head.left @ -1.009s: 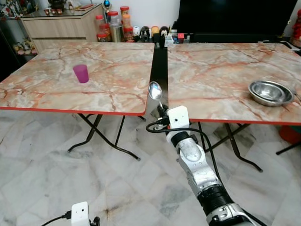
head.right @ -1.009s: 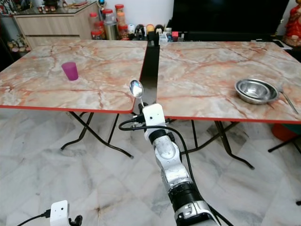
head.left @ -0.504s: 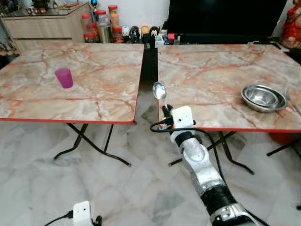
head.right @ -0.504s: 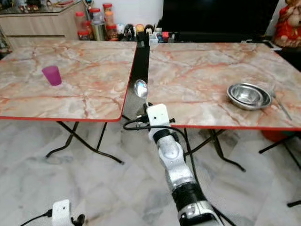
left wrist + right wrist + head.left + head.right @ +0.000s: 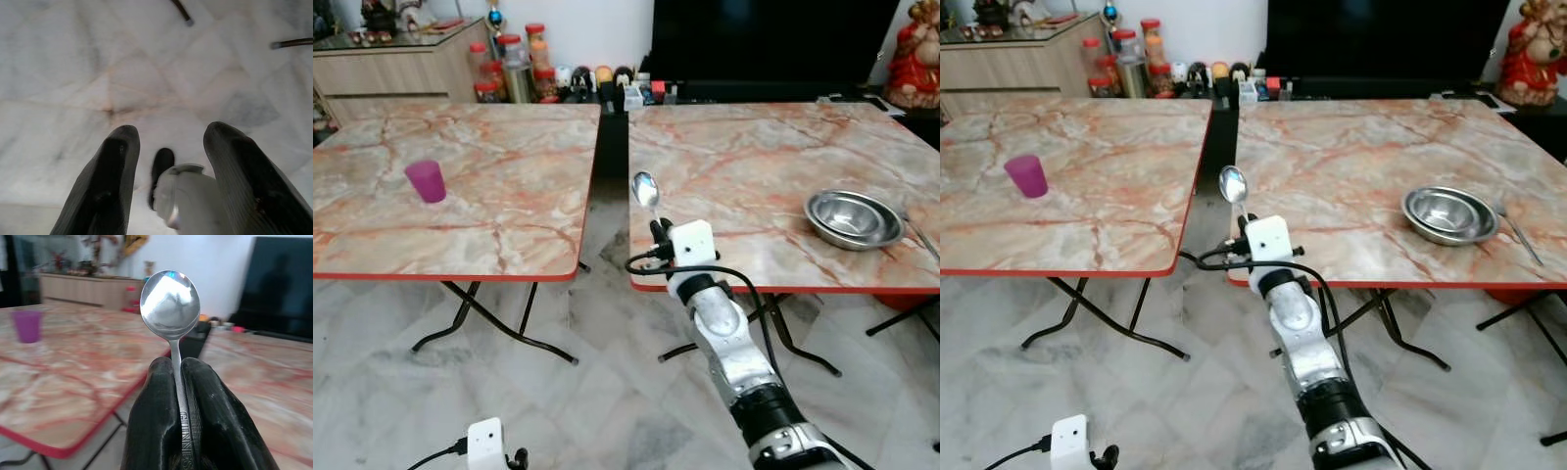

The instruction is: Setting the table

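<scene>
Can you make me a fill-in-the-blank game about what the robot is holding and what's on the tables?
1. The right gripper is shut on a shiny ____, held upright with its bowl on top.
2. The little cup on the left table is coloured ____.
3. The metal bowl sits on the ____ table.
4. The left gripper hangs low over the marble ____, its fingers apart.

Missing words: spoon; purple; right; floor
</scene>
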Motion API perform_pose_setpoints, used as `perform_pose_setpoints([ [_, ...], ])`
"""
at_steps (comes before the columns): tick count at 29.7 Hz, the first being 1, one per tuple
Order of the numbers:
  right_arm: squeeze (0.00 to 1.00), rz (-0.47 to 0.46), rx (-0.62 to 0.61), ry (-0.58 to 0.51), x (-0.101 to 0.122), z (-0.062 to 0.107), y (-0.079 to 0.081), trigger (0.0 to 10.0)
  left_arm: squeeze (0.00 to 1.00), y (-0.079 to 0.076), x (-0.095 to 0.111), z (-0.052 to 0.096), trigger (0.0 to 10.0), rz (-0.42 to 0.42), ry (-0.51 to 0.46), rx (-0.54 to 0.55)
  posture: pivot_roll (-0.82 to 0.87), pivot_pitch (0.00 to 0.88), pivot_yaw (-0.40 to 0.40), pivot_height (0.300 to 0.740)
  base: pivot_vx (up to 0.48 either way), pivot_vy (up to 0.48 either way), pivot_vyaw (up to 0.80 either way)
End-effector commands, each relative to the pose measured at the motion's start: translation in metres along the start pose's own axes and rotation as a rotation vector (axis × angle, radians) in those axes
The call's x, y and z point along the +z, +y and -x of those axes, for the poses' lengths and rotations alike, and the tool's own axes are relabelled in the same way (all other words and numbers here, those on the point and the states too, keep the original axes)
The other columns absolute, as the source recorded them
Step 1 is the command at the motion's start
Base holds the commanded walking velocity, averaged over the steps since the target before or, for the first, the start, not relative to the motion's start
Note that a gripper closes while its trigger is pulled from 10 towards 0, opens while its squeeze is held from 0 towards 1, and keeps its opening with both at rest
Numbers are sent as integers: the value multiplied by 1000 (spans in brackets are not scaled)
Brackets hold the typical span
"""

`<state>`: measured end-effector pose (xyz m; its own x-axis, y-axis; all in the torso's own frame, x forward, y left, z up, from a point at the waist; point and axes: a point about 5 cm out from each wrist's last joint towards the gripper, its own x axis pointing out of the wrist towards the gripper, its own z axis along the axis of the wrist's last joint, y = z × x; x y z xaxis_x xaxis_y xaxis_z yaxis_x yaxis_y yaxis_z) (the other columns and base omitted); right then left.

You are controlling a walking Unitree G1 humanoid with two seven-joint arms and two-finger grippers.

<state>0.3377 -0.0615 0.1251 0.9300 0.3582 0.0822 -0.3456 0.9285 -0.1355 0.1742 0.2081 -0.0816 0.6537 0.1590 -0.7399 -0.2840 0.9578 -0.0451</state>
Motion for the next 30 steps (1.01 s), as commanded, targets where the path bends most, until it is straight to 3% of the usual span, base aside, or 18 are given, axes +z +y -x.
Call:
perform_pose_setpoints([
  [1, 0, 7, 1, -21, 7, -3, -2, 10000, 0, -1, 1, -1, 10000, -8, 2, -3, 66, 0, 17, 740, 311, 0, 0],
  [17, 0, 5, -3, -24, 7, -3, -2, 10000, 0, -2, 2, -1, 10000, -8, 0, -3, 66, 0, 16, 740, 312, 0, 0],
  [30, 0, 7, -2, -20, 7, -3, -1, 10000, 0, -2, 3, -1, 10000, -19, -4, 1, 63, 0, 15, 740, 0, 0, 0],
])
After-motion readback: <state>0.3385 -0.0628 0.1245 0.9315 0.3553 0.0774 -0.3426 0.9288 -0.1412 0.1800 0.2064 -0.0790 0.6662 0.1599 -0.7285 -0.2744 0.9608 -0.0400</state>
